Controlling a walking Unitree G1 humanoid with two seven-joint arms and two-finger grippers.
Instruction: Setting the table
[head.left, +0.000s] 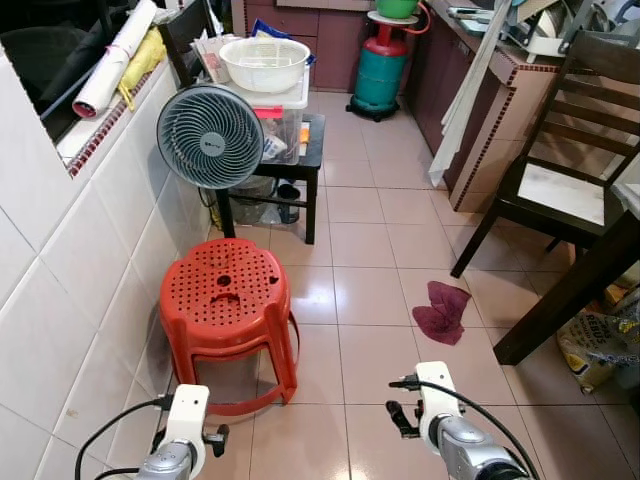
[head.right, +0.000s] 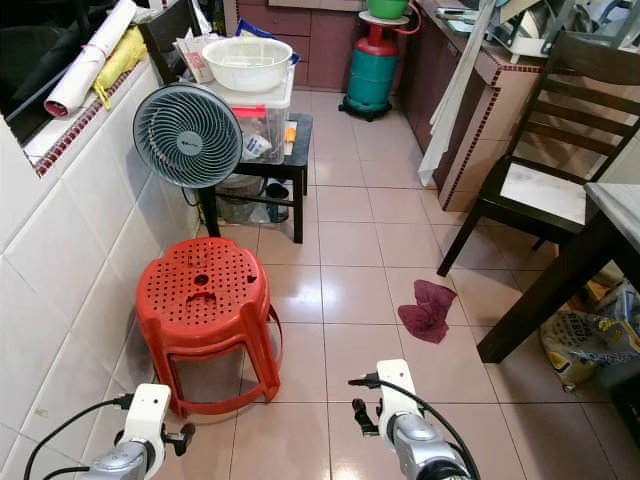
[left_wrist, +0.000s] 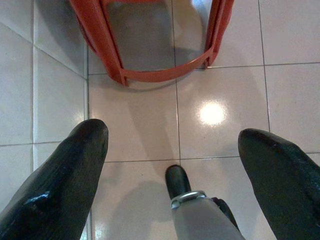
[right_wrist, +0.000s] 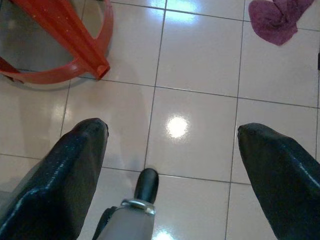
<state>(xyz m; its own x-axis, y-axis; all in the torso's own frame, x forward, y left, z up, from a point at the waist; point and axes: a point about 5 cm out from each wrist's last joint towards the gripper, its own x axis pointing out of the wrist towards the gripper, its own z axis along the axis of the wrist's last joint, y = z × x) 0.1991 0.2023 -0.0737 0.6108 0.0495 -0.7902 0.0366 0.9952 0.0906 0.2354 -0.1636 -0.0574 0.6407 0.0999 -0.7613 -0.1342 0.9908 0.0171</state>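
Red plastic, the stool (head.left: 226, 300) is my landmark: it stands against the tiled wall with the grey fan (head.left: 211, 136) behind it. My left gripper (left_wrist: 172, 150) hangs low in front of the stool, jaws wide apart and empty. My right gripper (right_wrist: 172, 145) hangs to the stool's right over bare floor tiles, jaws likewise spread, holding nothing. Further right of the stool lies a maroon cloth (head.left: 442, 311), then the dark chair (head.left: 560, 170) and the surface (head.right: 612, 215) I judge I must set. I'd turn right and approach slowly, steering around the cloth. Most of that surface is cut off, and I can make out no tableware on it.
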